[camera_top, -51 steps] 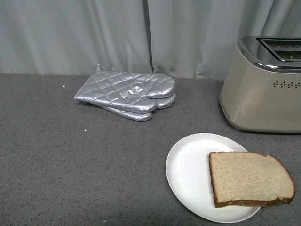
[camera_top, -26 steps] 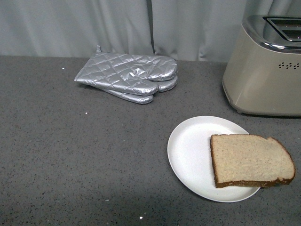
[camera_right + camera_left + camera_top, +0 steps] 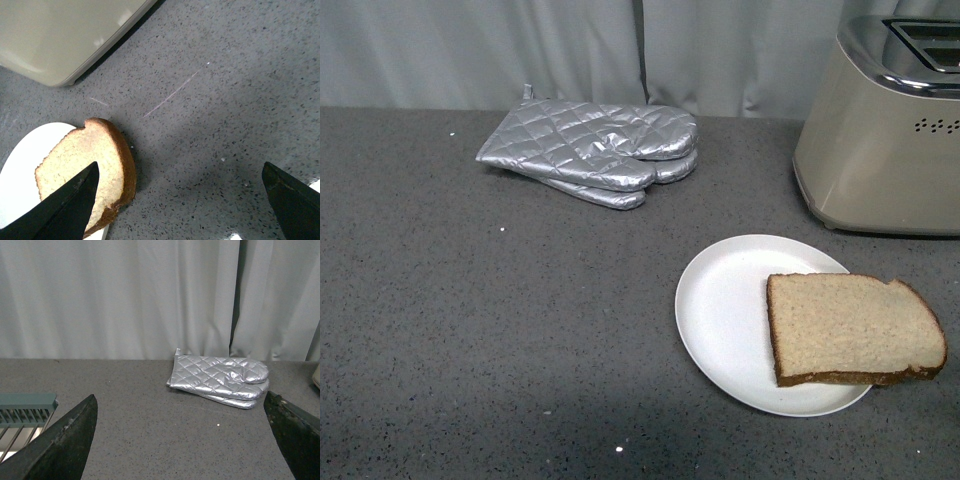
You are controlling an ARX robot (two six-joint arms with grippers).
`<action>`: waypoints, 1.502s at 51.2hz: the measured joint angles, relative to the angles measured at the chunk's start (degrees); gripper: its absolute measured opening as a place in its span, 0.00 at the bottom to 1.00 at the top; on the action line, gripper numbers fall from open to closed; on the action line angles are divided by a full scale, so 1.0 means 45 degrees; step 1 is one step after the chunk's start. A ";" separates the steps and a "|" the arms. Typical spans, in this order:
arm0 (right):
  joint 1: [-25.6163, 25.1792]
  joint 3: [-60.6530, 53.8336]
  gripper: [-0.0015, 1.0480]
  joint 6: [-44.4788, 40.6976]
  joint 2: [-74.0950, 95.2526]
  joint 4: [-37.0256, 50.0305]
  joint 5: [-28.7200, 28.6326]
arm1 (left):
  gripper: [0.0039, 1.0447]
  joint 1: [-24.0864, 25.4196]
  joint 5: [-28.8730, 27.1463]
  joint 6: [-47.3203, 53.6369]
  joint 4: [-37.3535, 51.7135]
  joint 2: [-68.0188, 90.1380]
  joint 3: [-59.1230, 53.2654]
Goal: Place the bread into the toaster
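Right gripper (image 3: 180,165) is spread wide, empty, touching nothing; the bread (image 3: 855,328) lies flat on a white plate (image 3: 720,320) at the lower right of the front view, domed end overhanging the rim, in line with one finger (image 3: 65,210) rather than between the pair. Left gripper (image 3: 180,396) is equally wide, empty, facing silver oven mitts (image 3: 590,155). The toaster (image 3: 880,150) stands upper right, behind the plate.

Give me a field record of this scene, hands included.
bread: one slice, flat on plate, domed end overhanging rim
plate: white, on grey counter, in front of toaster
toaster: far right, upright, apart from plate
oven mitts: silver, stacked, by curtain
left hand: open, empty
right hand: open, empty, low beside bread's domed end
task: bread not yet grasped
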 joint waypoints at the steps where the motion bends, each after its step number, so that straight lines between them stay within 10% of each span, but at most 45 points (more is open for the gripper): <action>1: 0.0146 0.0010 0.91 0.0112 0.0282 0.0243 0.0063 | 0.94 0.0000 0.0005 0.0005 0.0000 0.0000 0.0000; 29: 0.1360 0.1156 0.91 0.3118 0.5430 0.3823 0.0423 | 0.94 0.0000 0.0000 0.0000 0.0000 0.0000 0.0000; 69: 0.2312 0.4158 0.91 0.3803 0.6654 0.1676 0.0379 | 0.94 0.0000 0.0000 0.0005 0.0000 0.0000 0.0000; 77: 0.2268 0.4255 0.66 0.3861 0.6615 0.1355 0.0398 | 0.94 0.0000 0.0005 0.0000 0.0000 0.0000 0.0000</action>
